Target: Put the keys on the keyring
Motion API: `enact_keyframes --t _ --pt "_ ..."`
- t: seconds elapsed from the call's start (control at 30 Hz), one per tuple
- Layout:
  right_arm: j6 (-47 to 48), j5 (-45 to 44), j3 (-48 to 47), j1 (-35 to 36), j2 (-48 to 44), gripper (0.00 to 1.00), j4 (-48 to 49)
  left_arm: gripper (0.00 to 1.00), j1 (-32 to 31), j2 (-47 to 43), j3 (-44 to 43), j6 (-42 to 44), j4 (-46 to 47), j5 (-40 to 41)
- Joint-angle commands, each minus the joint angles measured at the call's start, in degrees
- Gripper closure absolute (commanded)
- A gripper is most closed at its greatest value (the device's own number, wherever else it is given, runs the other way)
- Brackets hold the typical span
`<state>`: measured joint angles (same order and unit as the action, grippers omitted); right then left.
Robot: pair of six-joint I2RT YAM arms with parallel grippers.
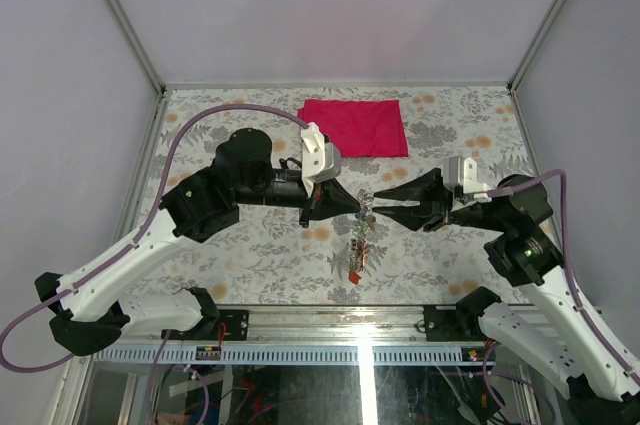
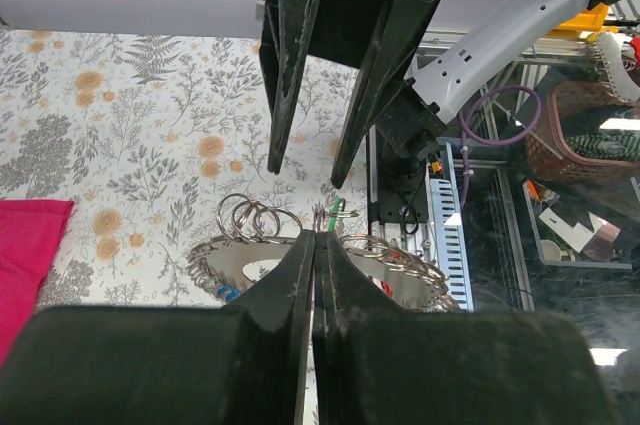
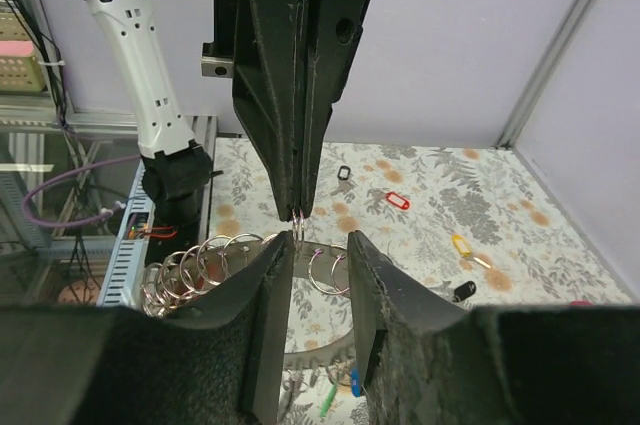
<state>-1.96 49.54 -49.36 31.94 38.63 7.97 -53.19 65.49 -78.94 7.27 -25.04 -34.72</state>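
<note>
Keyring point(image 2: 212, 263) sits at the centre of the top view, in the narrow gap between the two pincers. Its grey metal rim shows low in the left wrist view, on both sides of that camera's own fingers. Small split rings point(image 3: 200, 260) are bunched along it, left of centre in the right wrist view.

The left gripper point(image 1: 343, 207) is clenched, its fingers pressed flat together on thin metal at the top of this bunch. I take that metal to be the keyring's rim, though the exact wire pinched is too fine to tell. The right gripper point(image 1: 386, 211) faces it tip to tip from the right of the frame. It is released, jaws parted and holding nothing, with the gap lined up on the left's closed tips. So the ring lies straight ahead of the right pincer and just beside it, on the line that runs across the frame between the arms.

Loose keys point(image 3: 397, 201) with red, yellow and black tags lie on the flowered table point(image 3: 500, 195) in the right half of the right wrist view, well apart from both pincers. The free right arm looks about to close on the keyring. A red cloth point(image 1: 355, 127) lies at the upper centre of the top view.
</note>
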Motion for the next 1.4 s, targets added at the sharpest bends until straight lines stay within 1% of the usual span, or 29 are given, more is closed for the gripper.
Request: enact_keyframes --t 0.0,0.1,0.27,0.63,0.87,0.97,1.03,1.17,1.27,1.33,1.37 --pt "-2.8 3.8 -2.0 0.1 1.7 0.66 5.5 1.00 0.3 -1.4 0.0 0.2 6.7 -2.2" --pt "-3.6 4.8 -1.6 0.1 2.5 0.66 6.2 1.00 0.4 -1.4 -0.1 0.2 6.9 -2.2" --pt "-5.4 6.5 -0.7 0.1 3.2 0.71 7.7 1.00 0.3 -1.4 -0.4 0.2 7.0 -2.3" --pt "-7.4 8.8 1.0 0.3 3.8 0.75 8.5 1.00 0.4 -1.5 -0.7 0.0 7.4 -2.0" --pt "-8.0 8.9 1.8 0.8 4.7 0.75 9.7 1.00 0.4 -1.3 -0.9 0.0 7.5 -2.2" --pt "-9.0 8.9 2.1 1.1 5.1 0.77 11.4 1.00 0.3 -1.2 -1.0 0.0 7.5 -2.3" --pt "-9.8 9.0 2.3 1.2 5.3 0.81 12.8 1.00 0.3 -1.1 -1.0 0.0 7.6 -2.2" --pt "-10.2 8.0 2.1 1.3 5.2 1.00 13.9 1.00 0.4 -1.2 -0.9 0.0 7.6 -2.3" --pt "-7.4 6.3 0.1 1.3 4.4 1.00 10.0 1.00 0.4 -1.4 -0.8 0.0 7.3 -1.9" --pt "-2.6 4.9 -3.1 1.3 4.1 1.00 2.6 1.00 0.3 -1.5 -0.9 0.4 6.4 -1.3" --pt "0.1 4.0 -5.2 1.3 4.2 1.00 -1.5 0.97 0.4 -1.6 -0.9 0.9 5.9 -1.0"
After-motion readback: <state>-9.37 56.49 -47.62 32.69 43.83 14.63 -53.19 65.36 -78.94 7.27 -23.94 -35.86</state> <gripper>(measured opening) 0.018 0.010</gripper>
